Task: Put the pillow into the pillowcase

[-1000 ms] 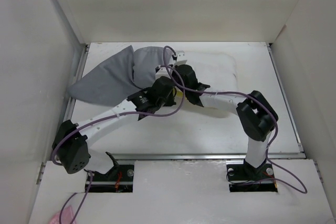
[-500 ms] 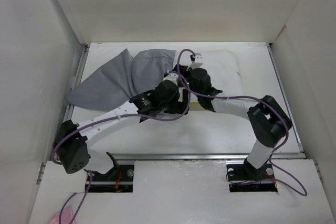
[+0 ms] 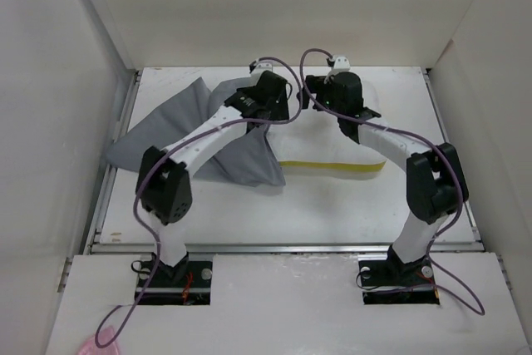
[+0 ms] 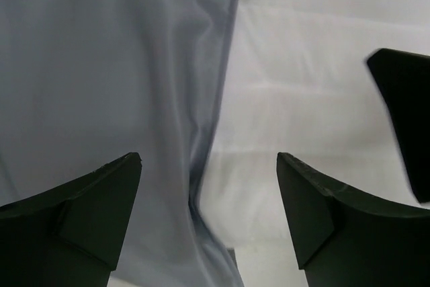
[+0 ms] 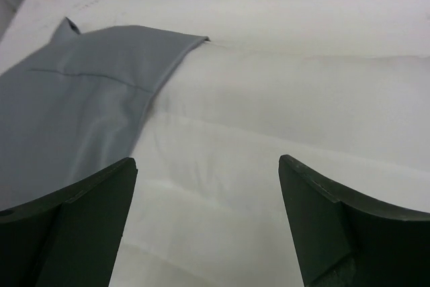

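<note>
- Both arms have swung from the middle of the table [image 3: 332, 205] to its far side.
- The left gripper [image 4: 208, 166] and right gripper [image 5: 207, 166] are both wide and hold nothing.
- The pillow [image 3: 328, 143] lies at the back, and its left end is under the grey pillowcase [image 3: 166, 135].
- It looks about half done; the right end still sticks out.
- One pillow, one pillowcase, two grippers.

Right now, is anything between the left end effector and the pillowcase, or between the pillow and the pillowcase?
Nothing visible. The left end effector hangs open directly above the pillowcase edge, which lies across the pillow. The right end effector hangs open beside it.
</note>
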